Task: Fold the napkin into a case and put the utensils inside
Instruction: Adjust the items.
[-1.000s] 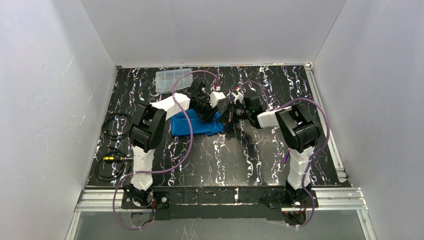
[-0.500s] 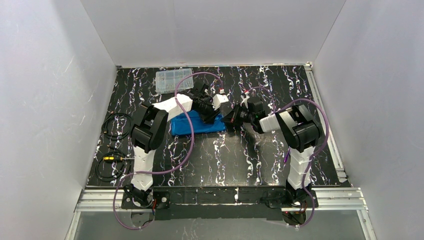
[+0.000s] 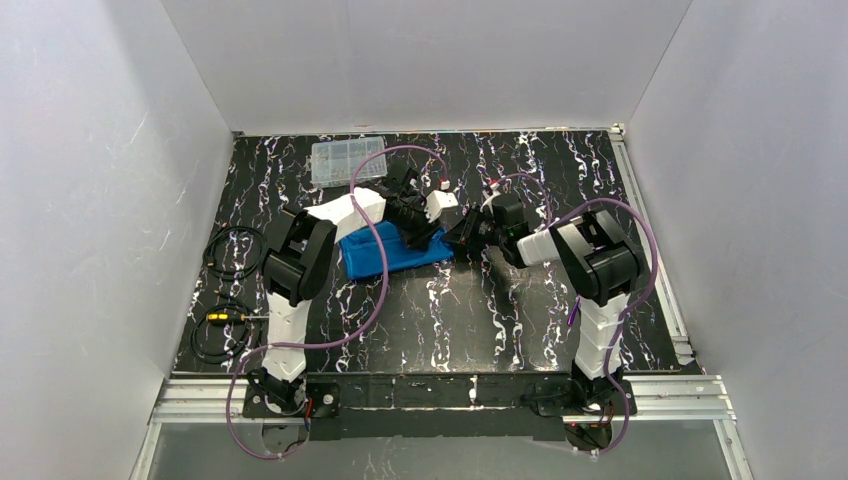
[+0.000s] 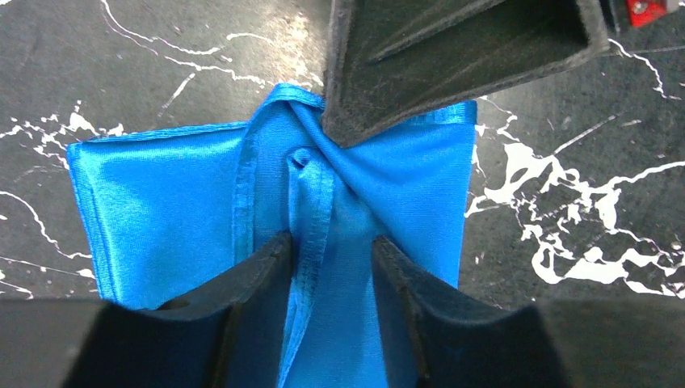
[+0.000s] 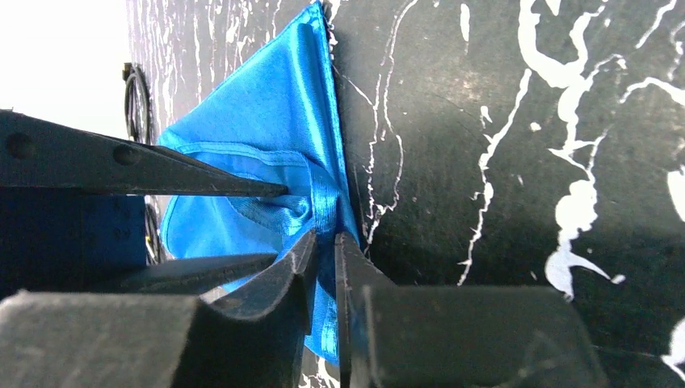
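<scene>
The bright blue napkin (image 3: 365, 255) lies folded into a narrow rectangle mid-table, also in the left wrist view (image 4: 161, 194) and right wrist view (image 5: 258, 121). My left gripper (image 3: 430, 230) hangs over its right end, open (image 4: 329, 242), its fingers astride a raised hem strip. My right gripper (image 3: 458, 235) meets it from the right and is shut (image 5: 325, 242) on the napkin's hemmed edge, pulling it into a pucker. Its fingers (image 4: 452, 65) show in the left wrist view. The left gripper's fingers (image 5: 161, 174) show in the right wrist view. A purple utensil is partly in view by my right arm.
A clear plastic compartment box (image 3: 345, 160) sits at the back left of the black marbled table (image 3: 520, 320). Coiled black cables (image 3: 230, 250) lie by the left edge. White walls enclose the table on three sides.
Both grippers have shifted slightly right at the napkin's right end. The right wrist has drawn back to the right. The napkin's right edge is pulled a little further out.
</scene>
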You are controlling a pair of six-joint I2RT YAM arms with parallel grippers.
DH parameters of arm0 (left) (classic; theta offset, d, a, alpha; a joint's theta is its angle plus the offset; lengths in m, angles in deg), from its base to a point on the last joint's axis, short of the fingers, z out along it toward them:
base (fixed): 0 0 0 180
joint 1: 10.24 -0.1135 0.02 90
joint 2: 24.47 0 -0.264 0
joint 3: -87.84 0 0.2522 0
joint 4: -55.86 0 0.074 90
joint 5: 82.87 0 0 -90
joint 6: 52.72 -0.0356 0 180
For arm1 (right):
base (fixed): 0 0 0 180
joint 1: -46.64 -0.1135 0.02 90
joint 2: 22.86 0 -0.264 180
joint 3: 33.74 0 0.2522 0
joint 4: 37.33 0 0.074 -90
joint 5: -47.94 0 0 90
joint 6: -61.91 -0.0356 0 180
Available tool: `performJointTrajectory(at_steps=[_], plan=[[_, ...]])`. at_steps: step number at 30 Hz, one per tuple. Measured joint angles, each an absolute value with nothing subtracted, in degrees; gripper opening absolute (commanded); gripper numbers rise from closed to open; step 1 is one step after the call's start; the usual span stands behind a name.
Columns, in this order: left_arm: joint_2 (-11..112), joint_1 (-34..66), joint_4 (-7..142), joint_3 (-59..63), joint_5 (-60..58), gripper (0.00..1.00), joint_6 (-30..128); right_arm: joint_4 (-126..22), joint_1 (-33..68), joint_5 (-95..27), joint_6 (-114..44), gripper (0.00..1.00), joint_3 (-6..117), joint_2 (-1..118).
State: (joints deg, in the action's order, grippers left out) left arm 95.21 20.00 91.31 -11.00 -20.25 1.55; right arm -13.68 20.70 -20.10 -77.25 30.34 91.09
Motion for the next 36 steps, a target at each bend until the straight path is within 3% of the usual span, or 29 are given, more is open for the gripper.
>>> performJointTrajectory(at_steps=[7,8,10,20,23,27,29,36], plan=[[92.89,18.79,97.78,-11.7,-20.49,0.52,2.08,-19.74,20.75,-19.36,-73.25,0.49,32.55,88.34],[91.84,18.33,98.94,-11.72,-20.58,0.52,2.14,-21.29,20.94,-19.27,-72.34,0.58,32.92,87.27],[88.6,16.7,102.15,-11.72,-20.84,0.53,2.14,-24.68,21.49,-19.1,-70.0,0.96,33.84,85.02],[70.25,10.88,108.31,-0.59,-21.39,0.51,-0.65,-39.82,22.54,-21.17,-57.25,0.99,42.12,80.32],[70.14,11.62,108.88,4.26,-20.95,0.49,-2.71,-43.23,21.73,-21.85,-53.87,0.88,44.2,80.49],[70.16,12.15,108.69,9.38,-18.78,0.46,-5.4,-48.0,18.04,-22.11,-47.86,0.36,53.73,84.19],[70.14,12.15,108.18,11.08,-17.56,0.44,-6.71,-50.16,15.81,-22.18,-44.88,0.19,60.83,87.79],[68.41,12.13,104.62,16.41,-13.08,0.4,-10.97,-55.06,11.83,-22.51,-38.52,0.17,79.17,103.27]])
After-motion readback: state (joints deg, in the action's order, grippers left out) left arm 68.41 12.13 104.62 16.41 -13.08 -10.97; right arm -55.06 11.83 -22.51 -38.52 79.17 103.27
